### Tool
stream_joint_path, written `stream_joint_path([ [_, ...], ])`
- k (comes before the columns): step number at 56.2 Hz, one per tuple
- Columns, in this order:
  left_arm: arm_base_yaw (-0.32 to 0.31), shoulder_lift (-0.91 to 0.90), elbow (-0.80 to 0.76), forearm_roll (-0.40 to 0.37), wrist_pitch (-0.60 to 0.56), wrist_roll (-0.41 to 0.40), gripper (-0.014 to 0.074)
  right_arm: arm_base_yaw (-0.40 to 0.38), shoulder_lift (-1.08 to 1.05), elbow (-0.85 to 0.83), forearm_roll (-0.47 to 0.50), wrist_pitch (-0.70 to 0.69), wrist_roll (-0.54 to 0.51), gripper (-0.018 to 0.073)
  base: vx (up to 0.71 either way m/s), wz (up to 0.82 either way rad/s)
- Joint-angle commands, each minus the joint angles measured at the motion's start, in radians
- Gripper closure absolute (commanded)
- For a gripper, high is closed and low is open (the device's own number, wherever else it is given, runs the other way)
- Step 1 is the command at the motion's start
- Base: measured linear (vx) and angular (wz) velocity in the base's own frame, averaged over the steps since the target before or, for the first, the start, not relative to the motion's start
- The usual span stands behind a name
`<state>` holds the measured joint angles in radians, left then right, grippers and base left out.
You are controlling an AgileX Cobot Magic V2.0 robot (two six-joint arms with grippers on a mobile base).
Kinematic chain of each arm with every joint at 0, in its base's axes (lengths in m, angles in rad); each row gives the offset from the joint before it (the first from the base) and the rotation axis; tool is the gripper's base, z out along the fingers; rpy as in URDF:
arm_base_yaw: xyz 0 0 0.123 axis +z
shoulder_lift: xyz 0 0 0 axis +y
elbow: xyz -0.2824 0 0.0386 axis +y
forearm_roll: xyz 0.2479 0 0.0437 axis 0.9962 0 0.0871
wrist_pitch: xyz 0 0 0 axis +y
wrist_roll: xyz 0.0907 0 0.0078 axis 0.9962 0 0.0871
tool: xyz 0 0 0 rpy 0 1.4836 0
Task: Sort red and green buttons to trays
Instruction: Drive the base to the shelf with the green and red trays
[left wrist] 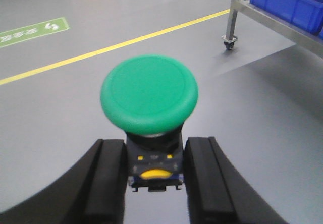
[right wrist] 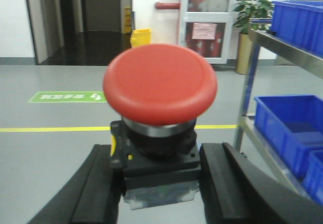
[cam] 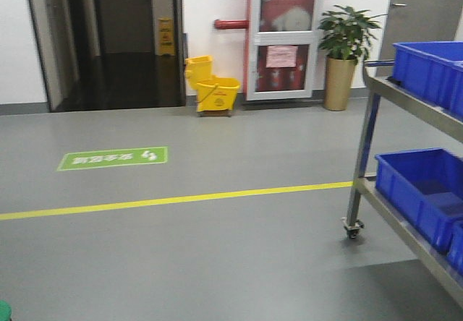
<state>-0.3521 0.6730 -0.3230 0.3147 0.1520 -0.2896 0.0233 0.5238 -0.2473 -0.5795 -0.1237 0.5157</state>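
The green button (left wrist: 149,93) fills the left wrist view, its round cap facing the camera and its dark block base clamped between the black fingers (left wrist: 108,178) of my left gripper (left wrist: 154,146), which is shut on it above the grey floor. In the right wrist view the red button (right wrist: 160,82) sits the same way, with my right gripper (right wrist: 160,153) shut on its dark base. Both buttons hang in the air. The trays are out of view. Neither gripper shows in the front view.
A steel wheeled cart (cam: 362,162) with deep blue crates (cam: 423,187) stands at the right. A yellow line (cam: 173,200) and a green floor sign (cam: 112,157) mark the grey floor. A yellow mop bucket (cam: 213,86) and a potted plant (cam: 343,53) stand by the far wall.
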Motion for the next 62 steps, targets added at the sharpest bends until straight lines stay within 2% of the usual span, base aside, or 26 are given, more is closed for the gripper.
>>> stream_joint_path([
  [1,-0.004,-0.002,-0.032,-0.004,-0.079,-0.001,0.0601,-0.002,0.005,-0.037,-0.009,-0.086,-0.010,0.0568,0.60,-0.41],
  [37,-0.004,-0.002,-0.032,-0.004,-0.079,-0.001,0.0601,-0.002,0.005,-0.037,-0.009,-0.086,-0.010,0.0568,0.52,-0.53],
  [62,-0.004,-0.002,-0.032,-0.004,-0.079,-0.001,0.0601,-0.002,0.005,-0.037,-0.009,-0.086,-0.010,0.0568,0.35,-0.70],
])
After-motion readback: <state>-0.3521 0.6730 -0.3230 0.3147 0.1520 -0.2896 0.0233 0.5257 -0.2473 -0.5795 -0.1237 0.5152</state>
